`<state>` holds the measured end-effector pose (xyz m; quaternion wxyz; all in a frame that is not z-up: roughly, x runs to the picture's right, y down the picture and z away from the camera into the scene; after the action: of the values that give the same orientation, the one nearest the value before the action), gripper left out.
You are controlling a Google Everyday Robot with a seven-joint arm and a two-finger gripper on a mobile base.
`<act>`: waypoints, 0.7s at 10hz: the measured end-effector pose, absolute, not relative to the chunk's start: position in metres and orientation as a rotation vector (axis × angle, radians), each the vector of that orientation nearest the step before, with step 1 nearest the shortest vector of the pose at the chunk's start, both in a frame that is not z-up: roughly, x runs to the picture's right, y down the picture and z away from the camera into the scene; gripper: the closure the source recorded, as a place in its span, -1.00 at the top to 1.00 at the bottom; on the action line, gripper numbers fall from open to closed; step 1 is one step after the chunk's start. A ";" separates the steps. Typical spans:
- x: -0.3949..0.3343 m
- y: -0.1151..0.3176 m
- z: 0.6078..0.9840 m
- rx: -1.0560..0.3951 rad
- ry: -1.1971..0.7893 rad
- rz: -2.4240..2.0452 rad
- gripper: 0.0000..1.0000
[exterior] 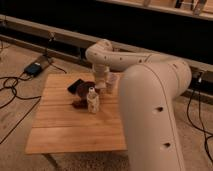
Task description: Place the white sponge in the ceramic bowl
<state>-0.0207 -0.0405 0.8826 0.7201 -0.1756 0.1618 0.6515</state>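
My gripper [105, 85] hangs from the white arm over the far middle of the wooden table [65, 130]. It is shut on the white sponge [112, 80], a pale block at its fingertips, held a little above the table. The ceramic bowl [88, 86], dark and round, lies just left of the gripper, partly hidden by the wrist. A small white bottle [92, 100] stands upright in front of the bowl.
A flat black slab [76, 85] lies left of the bowl and a dark red lump [79, 103] sits beside the bottle. The robot's large white body [155, 115] fills the right side. Cables and a blue box [32, 69] lie on the floor at left.
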 end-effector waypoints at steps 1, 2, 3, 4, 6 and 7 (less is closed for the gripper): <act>-0.027 -0.037 0.890 -0.398 0.352 1.424 -1.00; -0.037 -0.033 0.896 -0.411 0.348 1.405 -1.00; -0.046 -0.029 0.901 -0.422 0.344 1.385 -1.00; -0.060 -0.022 0.907 -0.443 0.336 1.360 -1.00; -0.080 -0.014 0.915 -0.470 0.312 1.324 -1.00; -0.087 -0.013 0.916 -0.476 0.302 1.311 -1.00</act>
<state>-0.0875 -0.0129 0.9160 0.7562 -0.2181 0.1387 0.6012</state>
